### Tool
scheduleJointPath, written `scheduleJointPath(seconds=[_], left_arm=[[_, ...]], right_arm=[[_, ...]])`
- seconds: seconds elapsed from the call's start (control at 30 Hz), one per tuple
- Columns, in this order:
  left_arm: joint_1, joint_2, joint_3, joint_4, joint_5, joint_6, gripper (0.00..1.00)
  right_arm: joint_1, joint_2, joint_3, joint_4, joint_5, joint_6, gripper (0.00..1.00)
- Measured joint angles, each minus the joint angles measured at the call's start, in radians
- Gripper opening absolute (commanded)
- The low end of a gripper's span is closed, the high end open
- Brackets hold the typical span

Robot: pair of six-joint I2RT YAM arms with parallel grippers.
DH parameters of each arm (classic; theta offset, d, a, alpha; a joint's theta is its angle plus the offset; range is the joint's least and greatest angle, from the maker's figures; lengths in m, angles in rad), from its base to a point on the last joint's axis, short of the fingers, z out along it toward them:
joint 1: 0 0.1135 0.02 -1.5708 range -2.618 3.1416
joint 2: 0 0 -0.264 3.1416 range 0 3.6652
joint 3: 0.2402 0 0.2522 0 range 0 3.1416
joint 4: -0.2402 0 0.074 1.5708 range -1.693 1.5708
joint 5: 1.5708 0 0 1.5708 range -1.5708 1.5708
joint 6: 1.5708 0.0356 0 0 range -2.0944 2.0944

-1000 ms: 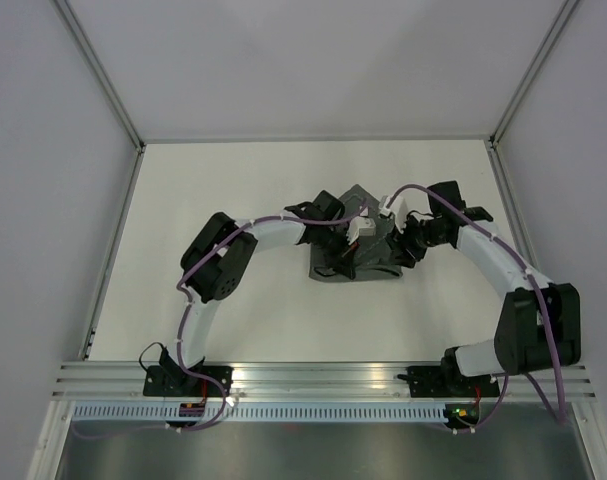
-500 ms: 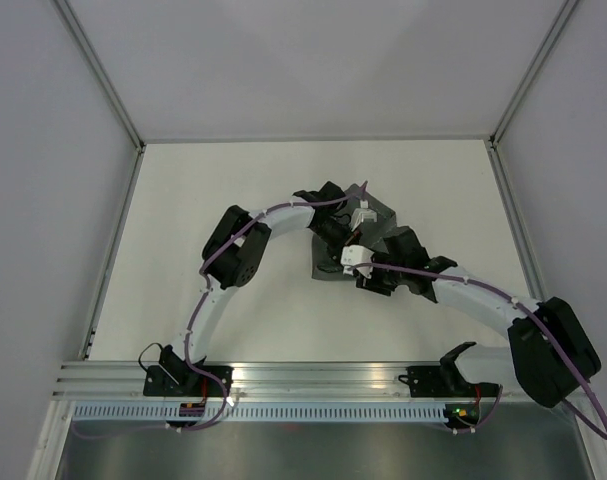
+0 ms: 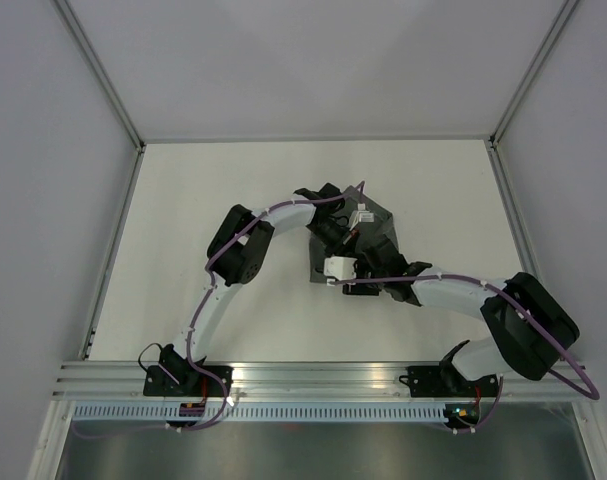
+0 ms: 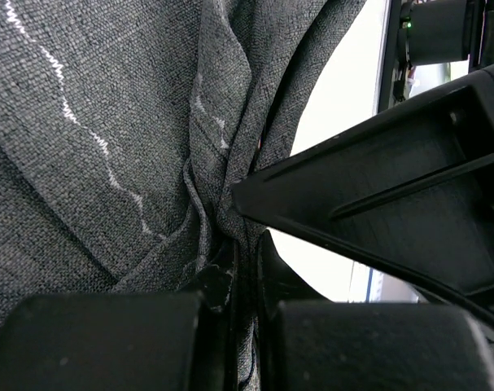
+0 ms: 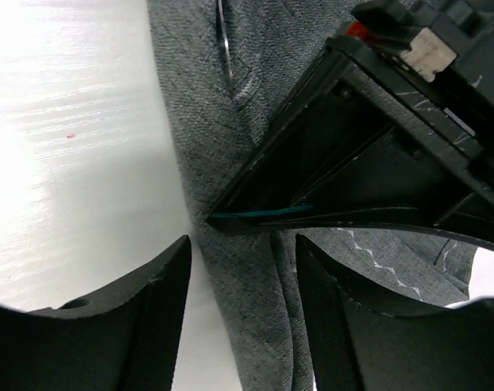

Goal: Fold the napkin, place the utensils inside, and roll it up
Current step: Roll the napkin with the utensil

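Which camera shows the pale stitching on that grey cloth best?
The left wrist view: the stitching runs close and sharp across the napkin. The right wrist view catches a short stretch; from above it is too small.

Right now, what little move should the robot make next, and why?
Probably shut the right gripper on the napkin edge. Its fingers stand open with that edge between them, while the left gripper is shut on a fold close by, so a second grip would let both arms fold the cloth.
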Motion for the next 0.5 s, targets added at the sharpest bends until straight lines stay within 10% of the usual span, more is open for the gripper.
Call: scheduleJointPath(seconds=[0.2, 0.5], left_arm=[[0.001, 0.007, 0.008, -0.025, 0.005, 0.001, 0.04], [0.013, 0.004, 0.010, -0.048, 0.011, 0.002, 0.45]], right_arm=[[0.000, 0.042, 0.020, 0.021, 0.005, -0.014, 0.44], [-0.023, 0.080, 0.084, -0.087, -0.063, -0.022, 0.20]])
